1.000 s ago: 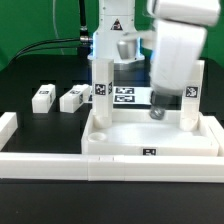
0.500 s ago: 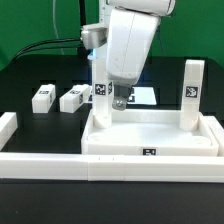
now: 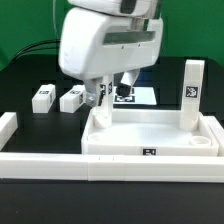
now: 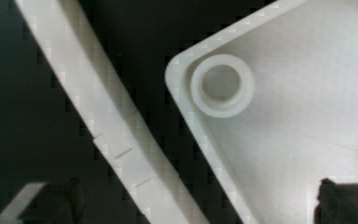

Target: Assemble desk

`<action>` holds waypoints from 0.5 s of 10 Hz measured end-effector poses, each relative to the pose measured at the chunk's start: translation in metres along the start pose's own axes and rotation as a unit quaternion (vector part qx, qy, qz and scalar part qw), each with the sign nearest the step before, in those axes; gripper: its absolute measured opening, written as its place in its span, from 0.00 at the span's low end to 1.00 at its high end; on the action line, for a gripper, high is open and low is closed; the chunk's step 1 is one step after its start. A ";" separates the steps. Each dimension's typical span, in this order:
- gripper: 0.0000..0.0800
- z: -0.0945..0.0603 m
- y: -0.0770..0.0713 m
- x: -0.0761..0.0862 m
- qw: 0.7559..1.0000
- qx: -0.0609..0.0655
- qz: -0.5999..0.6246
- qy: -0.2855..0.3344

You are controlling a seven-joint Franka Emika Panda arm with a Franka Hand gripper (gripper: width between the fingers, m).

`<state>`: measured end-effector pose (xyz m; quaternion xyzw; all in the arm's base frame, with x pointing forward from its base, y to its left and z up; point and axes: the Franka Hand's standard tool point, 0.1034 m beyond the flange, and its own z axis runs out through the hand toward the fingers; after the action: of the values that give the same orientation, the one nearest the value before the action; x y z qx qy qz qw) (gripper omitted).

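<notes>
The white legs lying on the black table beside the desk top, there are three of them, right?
Not quite. There are two, not three: the first leg and the second leg lie on the black table beside the desk top. The exterior view shows it.

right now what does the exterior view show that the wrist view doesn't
Only the exterior view: two loose legs lying on the table at its left, an upright leg standing in the tabletop's far corner at its right, and the marker board behind.

Only the wrist view: a close look into an empty round socket (which corner I cannot tell), and the gripper with its dark fingertips apart and nothing between them.

Both: the tabletop and a white border rail beside it.
</notes>
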<state>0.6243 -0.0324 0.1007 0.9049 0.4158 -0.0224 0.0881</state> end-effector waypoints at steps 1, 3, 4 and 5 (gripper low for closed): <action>0.81 0.000 0.002 0.001 1.000 -0.005 0.010 0.006; 0.81 0.001 0.001 0.002 0.997 -0.003 0.082 0.006; 0.81 0.001 0.000 0.002 0.993 -0.001 0.120 0.007; 0.81 0.001 -0.001 -0.004 0.987 0.017 0.161 0.001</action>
<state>0.6208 -0.0349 0.0999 0.9613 0.2647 -0.0137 0.0748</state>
